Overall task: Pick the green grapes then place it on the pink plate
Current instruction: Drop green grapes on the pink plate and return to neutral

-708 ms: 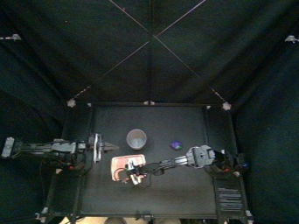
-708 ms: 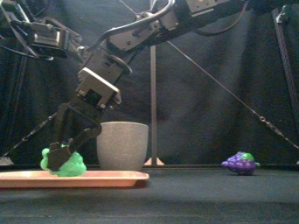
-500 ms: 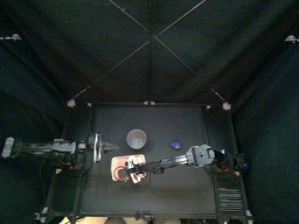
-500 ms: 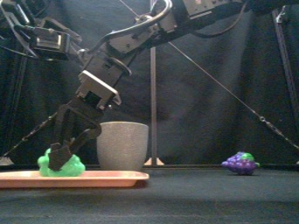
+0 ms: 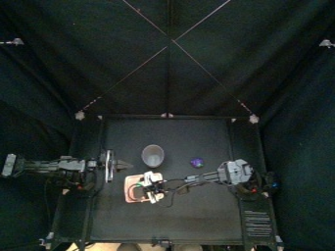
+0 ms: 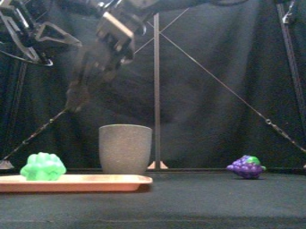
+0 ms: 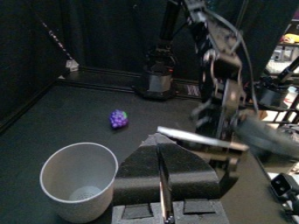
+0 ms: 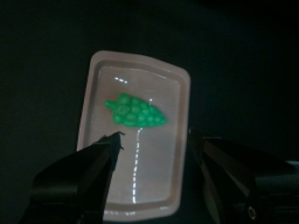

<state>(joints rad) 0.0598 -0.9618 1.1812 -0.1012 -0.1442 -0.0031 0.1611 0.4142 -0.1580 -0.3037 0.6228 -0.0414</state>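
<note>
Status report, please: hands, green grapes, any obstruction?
Right hand open, high above the pink plate; left hand shut, resting at left. Green grapes lie on plate, free. Nothing in the way.

The site is identified as a robotics test booth of the laboratory kind. A small black table (image 5: 216,137) is enclosed at the back and both sides by black curtains (image 5: 78,59). Two black robot arms are mounted at the table's edges, the left arm (image 5: 59,167) on one side and the right arm (image 5: 236,173) on the other. Only trial props are laid out on the table: green toy grapes (image 6: 42,166) on a flat pink tray (image 6: 114,182), purple toy grapes (image 6: 245,165) and a tall grey speckled cup (image 6: 124,148).
</note>
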